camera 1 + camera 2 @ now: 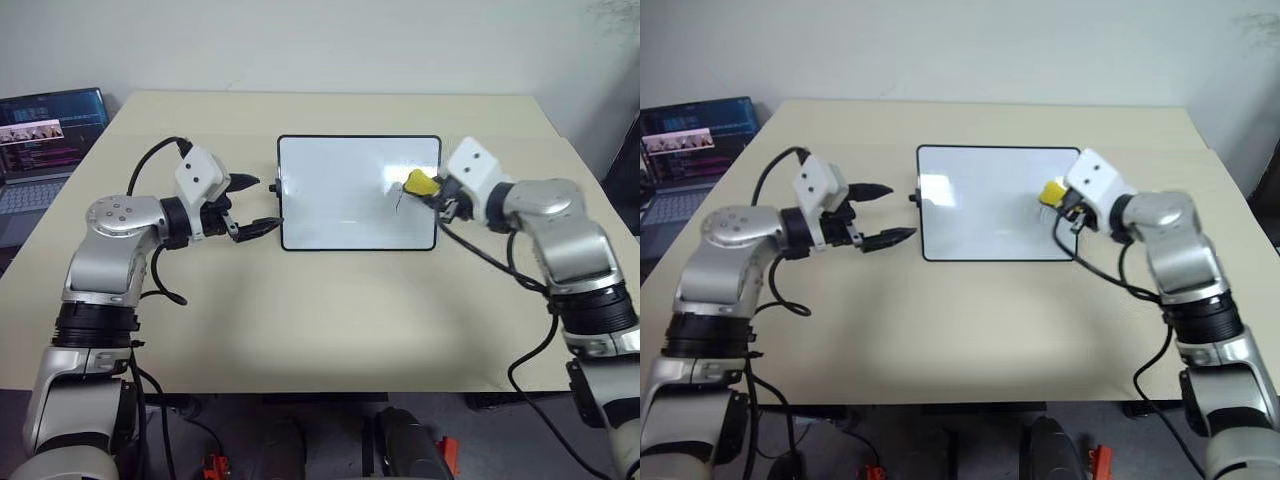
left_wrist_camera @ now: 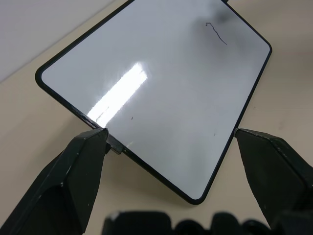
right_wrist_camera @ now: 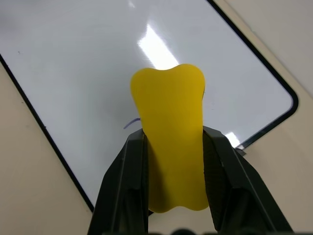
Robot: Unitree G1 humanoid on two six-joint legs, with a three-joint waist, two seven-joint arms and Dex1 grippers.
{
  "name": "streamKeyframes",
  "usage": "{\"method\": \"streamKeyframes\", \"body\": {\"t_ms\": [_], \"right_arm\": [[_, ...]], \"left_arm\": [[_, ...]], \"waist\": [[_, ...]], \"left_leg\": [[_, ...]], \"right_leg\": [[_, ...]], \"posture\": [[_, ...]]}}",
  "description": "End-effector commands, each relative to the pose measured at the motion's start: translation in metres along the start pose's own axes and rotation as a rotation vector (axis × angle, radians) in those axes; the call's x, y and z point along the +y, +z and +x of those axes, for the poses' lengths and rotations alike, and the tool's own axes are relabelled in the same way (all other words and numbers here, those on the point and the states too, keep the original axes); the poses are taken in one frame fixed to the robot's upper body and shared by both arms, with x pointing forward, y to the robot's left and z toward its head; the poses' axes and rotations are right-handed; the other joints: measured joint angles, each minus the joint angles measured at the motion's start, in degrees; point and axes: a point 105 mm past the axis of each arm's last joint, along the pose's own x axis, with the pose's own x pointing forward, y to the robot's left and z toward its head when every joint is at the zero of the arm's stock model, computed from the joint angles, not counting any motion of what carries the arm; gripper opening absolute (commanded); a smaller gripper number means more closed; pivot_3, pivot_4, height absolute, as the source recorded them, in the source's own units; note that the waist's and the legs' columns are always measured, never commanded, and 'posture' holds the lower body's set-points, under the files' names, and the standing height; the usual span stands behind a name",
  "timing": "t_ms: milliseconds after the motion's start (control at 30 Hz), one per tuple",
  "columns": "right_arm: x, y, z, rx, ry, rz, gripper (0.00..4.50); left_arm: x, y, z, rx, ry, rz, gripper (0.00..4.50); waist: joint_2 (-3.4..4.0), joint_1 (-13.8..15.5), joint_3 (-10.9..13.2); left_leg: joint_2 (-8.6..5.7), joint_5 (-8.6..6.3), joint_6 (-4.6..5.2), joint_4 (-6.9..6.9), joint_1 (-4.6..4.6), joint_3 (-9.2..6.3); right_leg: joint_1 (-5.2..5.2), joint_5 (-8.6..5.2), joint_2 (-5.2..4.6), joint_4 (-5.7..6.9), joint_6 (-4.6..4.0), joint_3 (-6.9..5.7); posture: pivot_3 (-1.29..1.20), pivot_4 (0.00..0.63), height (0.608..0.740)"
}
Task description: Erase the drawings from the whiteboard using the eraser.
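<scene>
Beige table point(image 1: 330, 340) carries the whiteboard point(image 1: 340, 215) at centre frame, where my right gripper point(image 1: 437, 196) pinches the eraser point(image 1: 420, 184) above a leftover squiggle point(image 2: 216, 34) for wiping, left gripper point(image 1: 255, 205) spread wide beside the frame, probably to steady it.

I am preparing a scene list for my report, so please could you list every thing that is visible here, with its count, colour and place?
whiteboard: one, white with thin black frame, lying flat on the middle of the table.
drawings: one thin dark squiggle plus a few tiny specks, on the board near the eraser.
eraser: one, bright yellow, held over the board's right part.
table: one, beige, under everything.
laptop: one, dark, screen lit, beside the table's far left corner.
cables: black, running along both arms.
left gripper: one, black fingers, open, just off the board's left edge.
right gripper: one, black fingers, shut on the eraser.
</scene>
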Motion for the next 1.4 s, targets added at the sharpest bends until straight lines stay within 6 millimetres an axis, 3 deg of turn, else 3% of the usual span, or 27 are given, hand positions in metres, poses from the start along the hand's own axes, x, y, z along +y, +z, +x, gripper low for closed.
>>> {"method": "streamKeyframes", "body": {"t_ms": [33, 267, 600, 1000, 1400], "right_arm": [[-0.022, 0.011, -0.018, -0.075, -0.048, -0.015, 1.13], [-0.033, -0.012, -0.028, 0.002, -0.074, -0.027, 1.12], [-0.023, -0.035, -0.041, 0.082, -0.016, -0.019, 1.12], [-0.027, -0.019, -0.033, 0.025, -0.050, -0.013, 1.12], [-0.016, -0.017, -0.025, 0.011, -0.025, -0.001, 1.12]], "left_arm": [[0.005, 0.011, -0.004, -0.038, 0.039, 0.033, 4.50], [0.004, 0.011, -0.004, -0.037, 0.036, 0.032, 4.50], [0.002, 0.006, -0.004, -0.015, 0.029, 0.037, 4.50], [0.001, 0.007, -0.001, -0.021, 0.023, 0.039, 4.50], [-0.001, 0.007, 0.000, -0.021, 0.017, 0.039, 4.50]], "waist": [[0.00, 0.0, 0.0], [0.00, 0.1, 0.0], [0.00, 0.1, 0.0], [0.00, 0.0, 0.0], [0.00, 0.1, 0.0]], "left_leg": [[-0.01, 0.00, 0.00, 0.00, -0.01, 0.00], [-0.01, 0.00, 0.00, 0.02, -0.01, 0.00], [-0.01, 0.00, 0.00, 0.04, 0.00, 0.01], [-0.02, 0.01, -0.01, 0.14, 0.04, 0.02], [-0.02, 0.01, -0.01, 0.16, 0.05, 0.02]], "right_leg": [[0.00, 0.00, -0.01, 0.00, 0.00, 0.00], [0.01, 0.00, -0.02, 0.02, 0.00, 0.00], [0.01, 0.00, -0.02, 0.04, 0.00, 0.00], [0.04, 0.01, -0.02, 0.19, -0.01, 0.02], [0.05, 0.01, -0.02, 0.22, -0.01, 0.01]], "posture": [[0.00, 0.150, 0.740], [0.00, 0.150, 0.740], [0.00, 0.150, 0.740], [0.00, 0.150, 0.740], [0.00, 0.150, 0.740]]}}
